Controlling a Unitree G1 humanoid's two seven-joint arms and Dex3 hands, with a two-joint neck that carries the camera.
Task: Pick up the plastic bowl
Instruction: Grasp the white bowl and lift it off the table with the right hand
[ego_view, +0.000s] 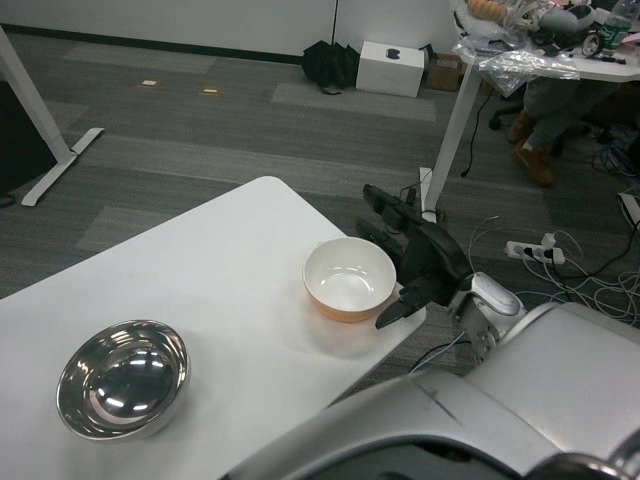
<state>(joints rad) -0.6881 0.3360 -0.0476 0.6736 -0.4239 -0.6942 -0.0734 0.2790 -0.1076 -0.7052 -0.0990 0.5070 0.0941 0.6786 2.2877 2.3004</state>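
The plastic bowl (349, 279) is orange outside and cream-white inside. The steel bowl (122, 378) is mirror silver. The bench (200, 280) is plain white. The right hand (420, 262) is black on a silver forearm; the carpet (200, 140) is grey-striped.

The plastic bowl (349, 279), orange outside and white inside, sits upright near the table's right edge.

Black many-fingered right hand (418, 262) on a short silver wrist cuff, and a broad, smooth silver forearm (470, 400) fills the foreground
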